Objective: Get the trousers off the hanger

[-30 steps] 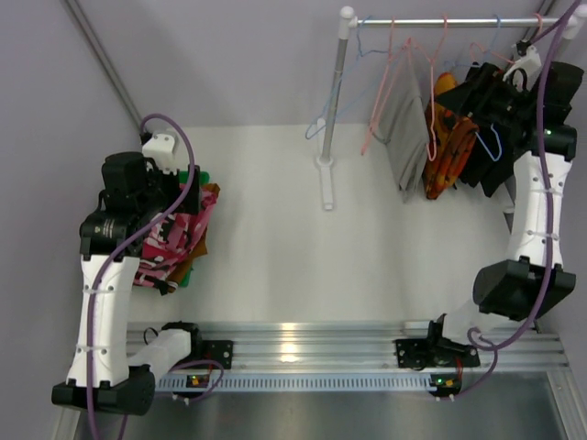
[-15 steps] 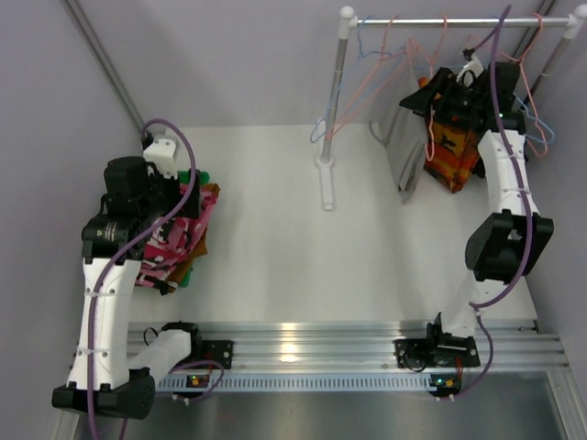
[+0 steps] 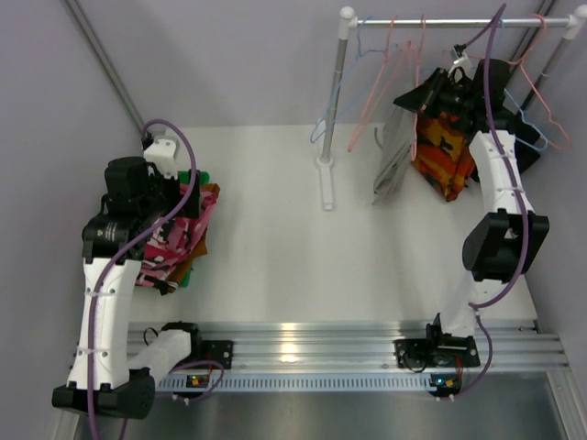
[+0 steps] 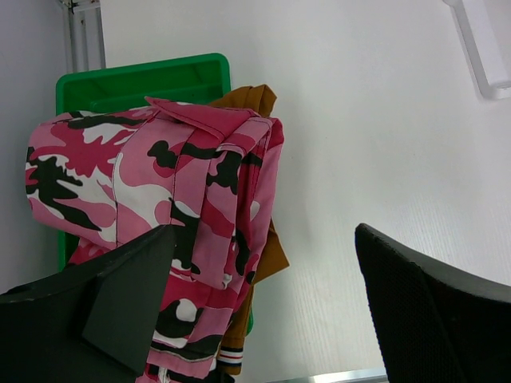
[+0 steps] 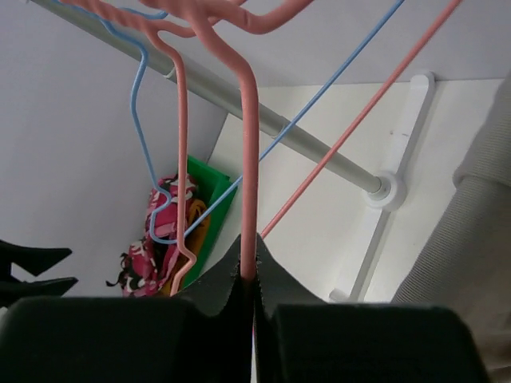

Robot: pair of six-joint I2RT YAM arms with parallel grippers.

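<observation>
Light grey trousers [image 3: 393, 158] hang from a hanger on the rail [image 3: 440, 21]; the right wrist view catches their edge [image 5: 479, 239]. My right gripper [image 3: 417, 95] is up at the rail beside them, shut on a pink hanger wire [image 5: 248, 159] that runs up from between its fingertips [image 5: 249, 275]. The pink-red-white trousers [image 4: 160, 183] lie folded over the rust-brown trousers [image 4: 257, 100] in a green bin [image 4: 144, 80]. My left gripper [image 4: 271, 307] hovers open well above that pile [image 3: 174, 234], holding nothing.
An orange-patterned garment [image 3: 442, 151] and a black garment [image 3: 503, 92] hang right of the grey trousers. Bare pink and blue hangers [image 3: 367, 64] dangle on the rail. The rack's post [image 3: 337, 92] and foot [image 3: 326, 174] stand mid-table. Walls close in on both sides.
The right arm swung left along the rail and its jaws closed on the pink hanger wire. The grey trousers swung left. The left arm has stayed still.
</observation>
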